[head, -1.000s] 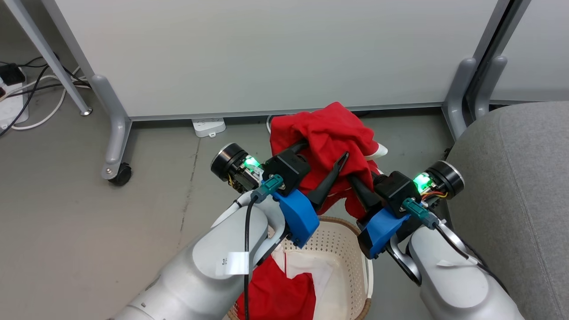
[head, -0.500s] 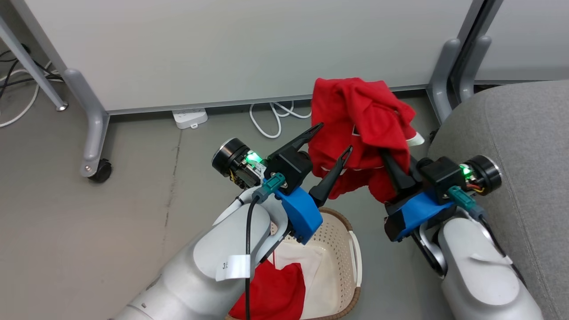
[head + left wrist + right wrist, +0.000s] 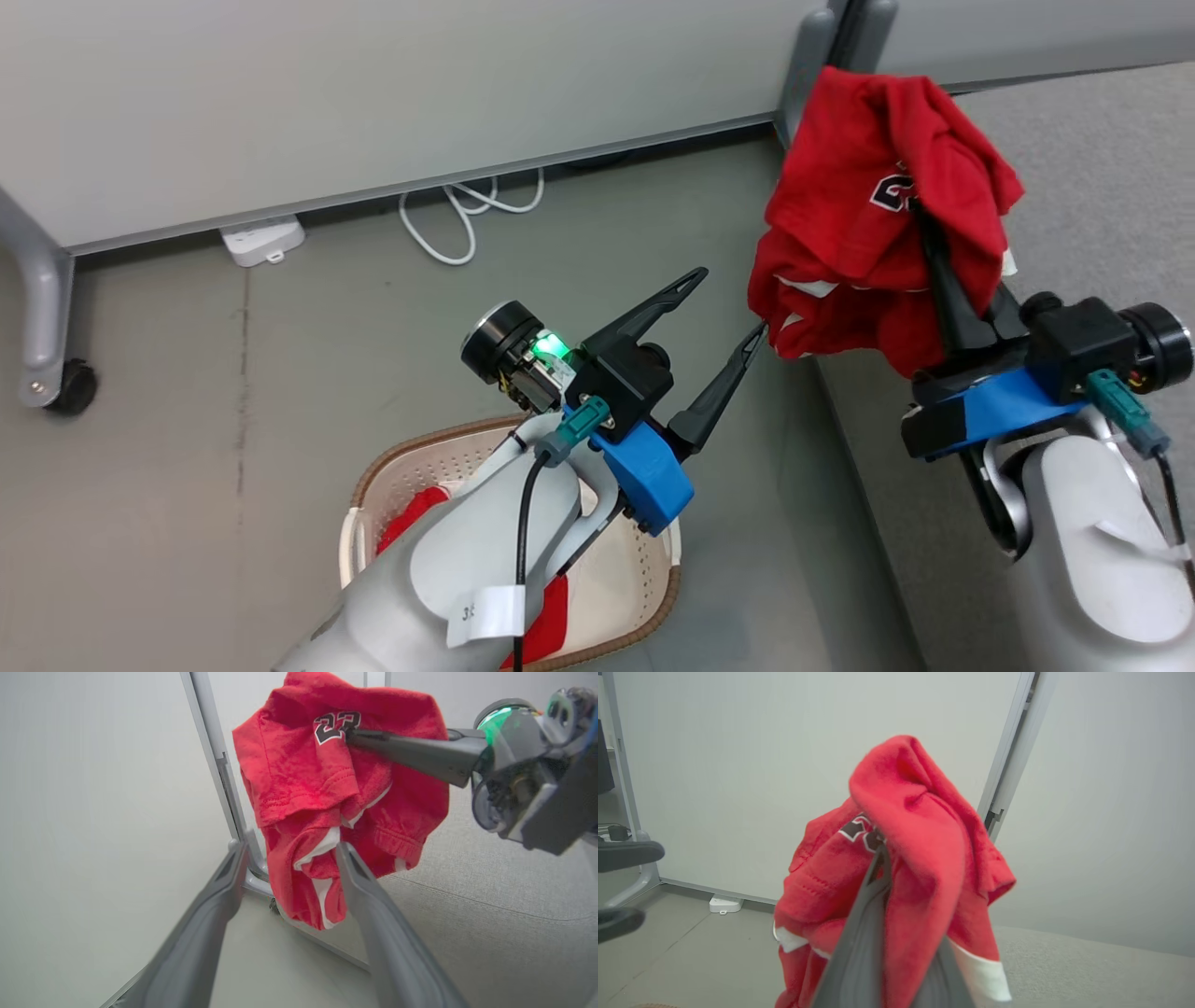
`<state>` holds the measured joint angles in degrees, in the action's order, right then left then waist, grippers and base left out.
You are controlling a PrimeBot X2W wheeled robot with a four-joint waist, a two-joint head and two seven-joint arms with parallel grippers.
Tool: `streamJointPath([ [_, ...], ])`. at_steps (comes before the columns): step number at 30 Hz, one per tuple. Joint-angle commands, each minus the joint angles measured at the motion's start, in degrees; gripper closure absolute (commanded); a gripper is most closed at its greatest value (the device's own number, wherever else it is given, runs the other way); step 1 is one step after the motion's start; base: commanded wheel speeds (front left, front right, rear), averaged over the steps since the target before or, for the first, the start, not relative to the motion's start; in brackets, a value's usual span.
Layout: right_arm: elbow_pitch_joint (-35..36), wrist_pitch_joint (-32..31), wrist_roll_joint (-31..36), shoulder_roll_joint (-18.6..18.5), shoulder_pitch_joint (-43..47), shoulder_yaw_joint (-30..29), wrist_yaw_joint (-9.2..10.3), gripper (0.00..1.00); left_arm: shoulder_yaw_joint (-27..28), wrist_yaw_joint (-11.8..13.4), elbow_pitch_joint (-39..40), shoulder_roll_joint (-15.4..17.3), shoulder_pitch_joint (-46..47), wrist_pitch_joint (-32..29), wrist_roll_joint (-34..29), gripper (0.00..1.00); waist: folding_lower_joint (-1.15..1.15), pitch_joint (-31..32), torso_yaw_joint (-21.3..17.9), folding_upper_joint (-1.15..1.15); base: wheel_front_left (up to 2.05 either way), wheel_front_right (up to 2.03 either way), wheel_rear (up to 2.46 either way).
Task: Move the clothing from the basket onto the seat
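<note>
Pinches a bunched red garment [image 3: 859, 215] in the right gripper [image 3: 879, 858], fingers [image 3: 864, 933] pressed together on a fold by the number print. Holds it aloft at the near edge of the grey seat [image 3: 1102, 159], partly above the upholstery, partly above the floor. Has the left gripper [image 3: 730, 301] spread and empty, one fingertip [image 3: 758, 331] just beside or touching the dangling hem; cannot tell which. Risks a snag there if swung on over the seat with that tip so close, dragging the fabric out of a thin pinch. Risks a drop to the floor if let go this near the rounded edge, with part of the cloth hanging on the floor side and sliding off under its own weight. Safer to reach deeper over the seat before opening. Leaves more red clothing [image 3: 411, 518] in the basket [image 3: 639, 583] below the left forearm, so well short of done.
</note>
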<state>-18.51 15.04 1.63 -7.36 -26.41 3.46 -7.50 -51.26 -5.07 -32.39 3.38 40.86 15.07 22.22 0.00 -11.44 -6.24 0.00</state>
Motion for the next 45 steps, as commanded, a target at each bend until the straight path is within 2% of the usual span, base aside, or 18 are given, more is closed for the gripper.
streamJointPath([
  [1, 0.7, 0.2, 0.1, -0.2, 0.8, -0.6, 0.01, 1.00, 0.2, 0.0, 0.5, 0.3, -0.6, 0.2, -0.5, 0.00, 0.00, -1.4, -2.3, 0.00, 0.00, 0.00, 0.00],
  [15, 7.7, 0.2, -0.3, 1.4, 9.3, -10.9, 0.01, 1.00, -1.9, -1.6, 3.0, -0.1, -3.0, 0.2, -4.2, 0.00, 0.00, -3.8, -11.1, 0.00, 0.00, 0.00, 0.00],
  [28, 9.6, 0.2, -0.8, 3.8, 12.7, -13.3, 0.01, 1.00, -4.1, -2.1, 2.6, -0.3, -1.8, 0.2, -4.6, 0.00, 0.00, -6.1, -15.1, 0.00, 0.00, 0.00, 0.00],
  [36, 11.3, 0.2, 0.3, 3.5, 9.1, -14.4, 0.01, 1.00, -3.5, -2.2, 3.3, -0.4, -0.4, 0.2, -5.1, 0.00, 0.00, -7.7, -15.2, 0.00, 0.00, 0.00, 0.00],
  [40, 12.3, 0.2, 0.3, 2.0, 4.7, -15.3, 0.01, 1.00, -3.1, -2.2, 3.4, -0.3, 0.9, 0.2, -5.8, 0.00, 0.00, -9.9, -15.2, 0.00, 0.00, 0.00, 0.00],
  [45, 13.7, 0.2, -0.4, -1.7, -4.2, -18.4, 0.01, 1.00, -2.9, -2.3, 3.2, 0.6, 3.9, 0.1, -7.3, 0.00, 0.00, -15.3, -14.6, 0.00, 0.00, 0.00, 0.00],
])
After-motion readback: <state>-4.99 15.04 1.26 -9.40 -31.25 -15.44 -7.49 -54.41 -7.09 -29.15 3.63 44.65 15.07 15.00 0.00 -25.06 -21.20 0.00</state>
